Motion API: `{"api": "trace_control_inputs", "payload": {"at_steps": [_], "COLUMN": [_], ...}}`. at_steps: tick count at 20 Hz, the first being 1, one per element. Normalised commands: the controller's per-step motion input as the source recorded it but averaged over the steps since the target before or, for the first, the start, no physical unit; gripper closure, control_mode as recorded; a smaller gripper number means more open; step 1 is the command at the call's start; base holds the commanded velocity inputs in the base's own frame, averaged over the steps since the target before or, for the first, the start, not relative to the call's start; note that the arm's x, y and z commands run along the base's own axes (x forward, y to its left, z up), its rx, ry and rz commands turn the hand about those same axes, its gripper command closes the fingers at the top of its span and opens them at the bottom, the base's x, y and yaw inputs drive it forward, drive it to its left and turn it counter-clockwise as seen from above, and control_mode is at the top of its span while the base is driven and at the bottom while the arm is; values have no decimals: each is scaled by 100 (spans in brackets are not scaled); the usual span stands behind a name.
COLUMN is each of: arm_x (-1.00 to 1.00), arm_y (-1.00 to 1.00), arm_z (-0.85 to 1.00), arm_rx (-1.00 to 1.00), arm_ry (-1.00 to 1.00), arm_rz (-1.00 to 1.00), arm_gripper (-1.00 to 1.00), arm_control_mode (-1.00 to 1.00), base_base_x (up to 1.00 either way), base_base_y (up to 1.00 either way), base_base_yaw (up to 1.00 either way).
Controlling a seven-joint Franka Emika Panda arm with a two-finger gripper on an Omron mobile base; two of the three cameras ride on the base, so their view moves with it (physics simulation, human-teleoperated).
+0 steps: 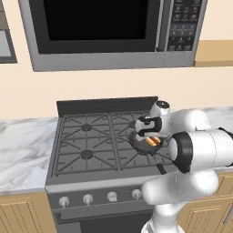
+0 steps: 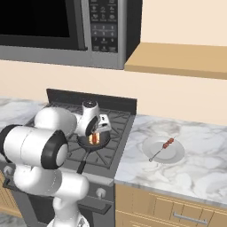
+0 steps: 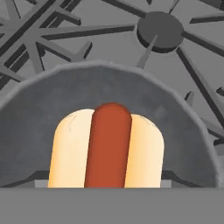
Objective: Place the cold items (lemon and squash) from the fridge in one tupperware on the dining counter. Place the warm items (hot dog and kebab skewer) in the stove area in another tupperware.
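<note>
Because it was cooked there, tan-bunned red hot dog point(image 3: 107, 148) lies in dark round skillet point(image 3: 175, 127) on stove grate point(image 1: 86, 136); dark two-finger gripper point(image 1: 149, 134) straddles it from above, grip state indeterminable.

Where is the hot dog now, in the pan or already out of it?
In the pan. The hot dog lies flat on the floor of the dark pan, whose rim curves around it, on the stove grate.
</note>
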Motion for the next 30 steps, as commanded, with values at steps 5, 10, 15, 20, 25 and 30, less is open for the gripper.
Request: {"api": "trace_control_inputs", "payload": {"at_steps": [5,10,15,20,25,30], "arm_x": [-16,-12,-34,-51,-58,-13], "arm_y": [4,7,2,1,0,3], "arm_z": [99,99,56,33,8,-1], "arm_rx": [-2,-8,-9,-3,0,-1], "arm_ry": [4,24,15,4,0,0], "arm_rz": [-7,-12,-1,0,0,1], "arm_gripper": [100,100,100,100,100,100], "arm_control_mode": [-100,-100,-100,-100,-100,100], "base_base_x": [0,0,0,0,0,-59], "base_base_y": [0,0,0,0,0,42], "base_base_yaw": [0,0,0,0,0,2]}}
